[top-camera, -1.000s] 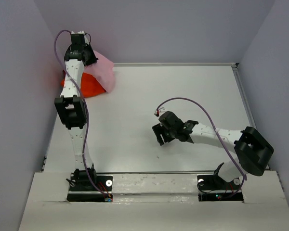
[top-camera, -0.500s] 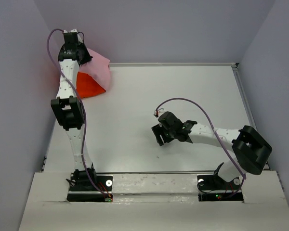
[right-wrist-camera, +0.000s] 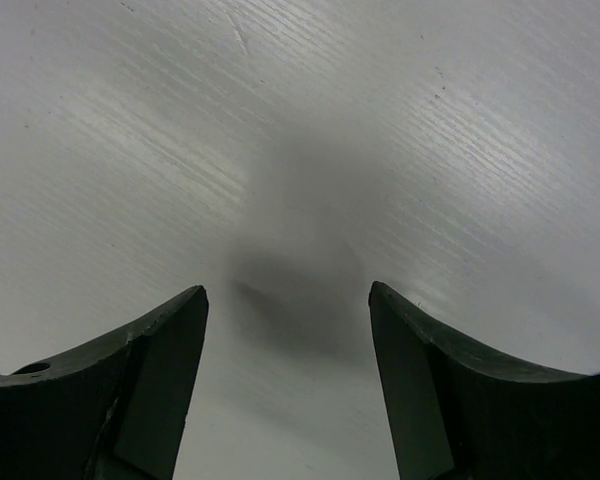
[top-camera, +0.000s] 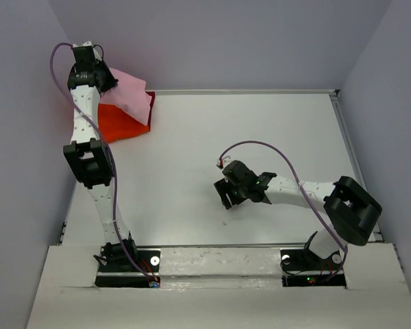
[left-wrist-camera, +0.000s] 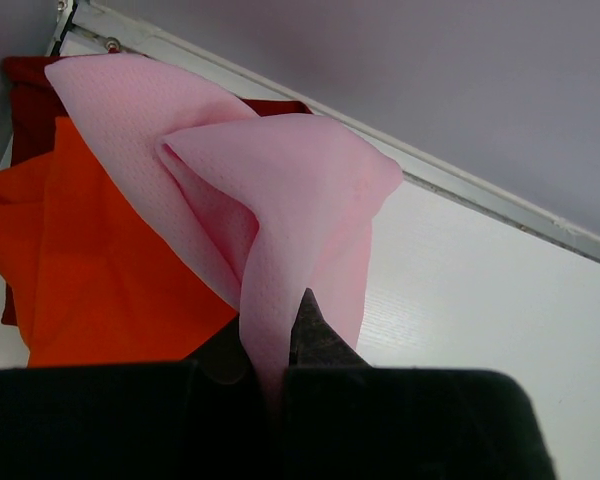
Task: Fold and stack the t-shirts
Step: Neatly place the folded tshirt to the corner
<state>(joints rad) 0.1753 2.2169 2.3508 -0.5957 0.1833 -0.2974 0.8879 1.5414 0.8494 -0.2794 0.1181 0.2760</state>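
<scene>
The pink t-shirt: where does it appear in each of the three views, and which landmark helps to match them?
Top external: the pink t-shirt is at the far left corner, hanging from the left gripper above the orange t-shirt.
Left wrist: it fills the centre, pinched between the fingers at the bottom.
Right wrist: not in it; only bare table.
Shared landmark: the orange t-shirt beneath it.

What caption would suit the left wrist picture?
Left end effector pinching a pink t-shirt above the orange t-shirt.

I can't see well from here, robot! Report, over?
Left tool shut on pink t-shirt, lifted over orange t-shirt. Right tool open, empty, above table. Nothing blocking.
</scene>
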